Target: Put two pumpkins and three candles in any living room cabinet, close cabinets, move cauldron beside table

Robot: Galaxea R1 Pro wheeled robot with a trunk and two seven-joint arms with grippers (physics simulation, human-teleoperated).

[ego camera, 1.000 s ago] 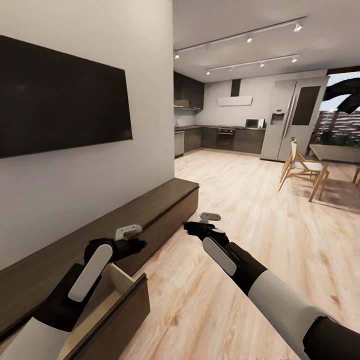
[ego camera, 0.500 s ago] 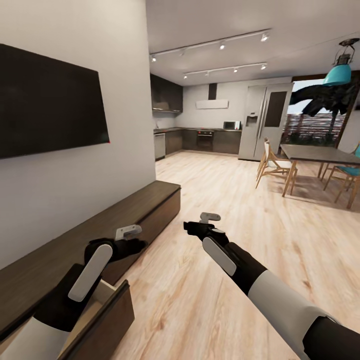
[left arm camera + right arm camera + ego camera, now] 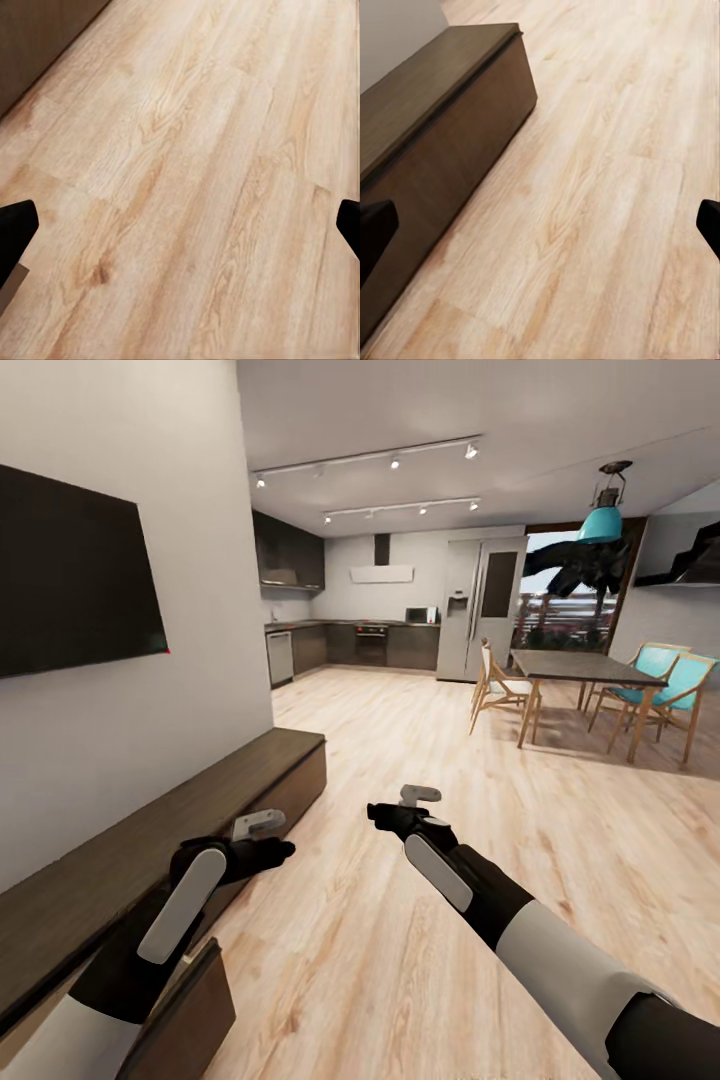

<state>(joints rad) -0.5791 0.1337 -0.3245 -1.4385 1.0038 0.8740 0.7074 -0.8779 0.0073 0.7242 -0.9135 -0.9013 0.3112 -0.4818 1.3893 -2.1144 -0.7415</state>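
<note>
While I steer from afar, my head camera looks over both arms into an open room with a pale wood floor (image 3: pixel 420 960). My left tool (image 3: pixel 272 840) hangs above the floor just beside the front of the cabinet (image 3: pixel 150 840), a long, low, dark brown unit running along the white wall on that tool's outer side. My right tool (image 3: pixel 385 815) hangs over bare floor, well apart from the cabinet and level with the left one. Each wrist camera shows its two black fingertips at opposite edges of the frame, spread wide with nothing between them, so both tools are released and carry nothing. Near my left forearm, at the lower edge of the head view, a dark drawer front (image 3: pixel 185 1025) stands out from the cabinet, so that drawer is open. Through the right wrist camera I see the cabinet's far end, its flat top and plain front. Above the cabinet a black screen (image 3: pixel 70 590) hangs on the wall. Far beyond the right tool stand a dining table (image 3: pixel 585 670) with wooden and teal chairs, a dark kitchen and a teal pendant lamp (image 3: pixel 600 520).
</note>
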